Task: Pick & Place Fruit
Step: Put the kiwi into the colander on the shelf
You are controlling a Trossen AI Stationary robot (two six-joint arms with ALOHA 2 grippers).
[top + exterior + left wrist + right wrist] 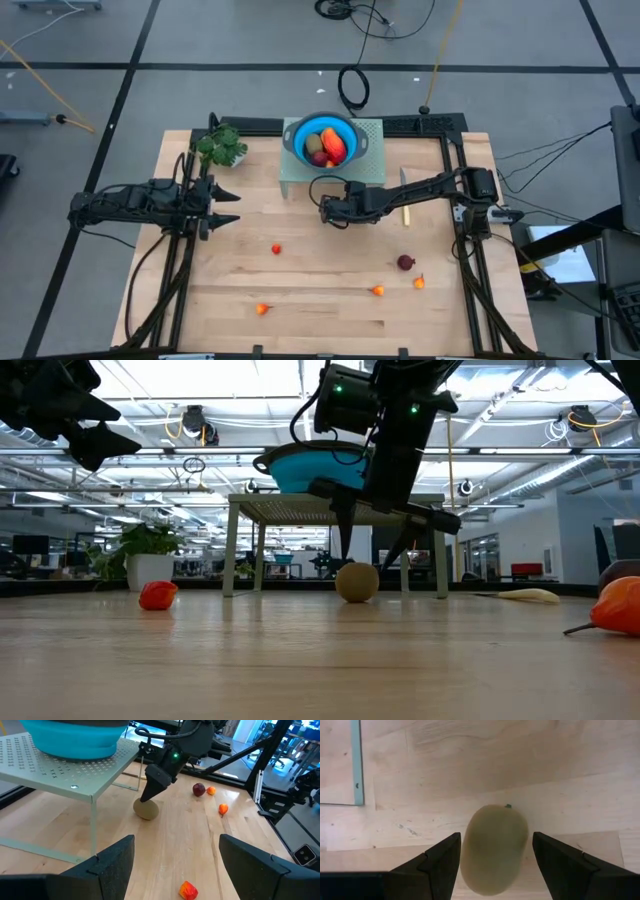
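A brown kiwi-like fruit (494,849) lies on its side on the wooden table, in front of the stand. My right gripper (496,835) hangs open just above it, slanting down, one finger on either side, touching nothing; the low view shows the fingertips over the kiwi (357,582). A blue bowl (298,137) on a green perforated stand (372,172) holds an orange-red piece (334,148) and other fruit. Loose on the table lie a dark red round fruit (405,263) and several tiny orange-red ones (276,249). My left gripper (232,208) waits open at the left.
A green leafy bunch (222,147) stands at the far left of the table. A slim yellow-handled knife (406,205) lies under my right arm. The stand's legs (231,550) rise just behind the kiwi. Bare wood stretches across the near half between the small fruits.
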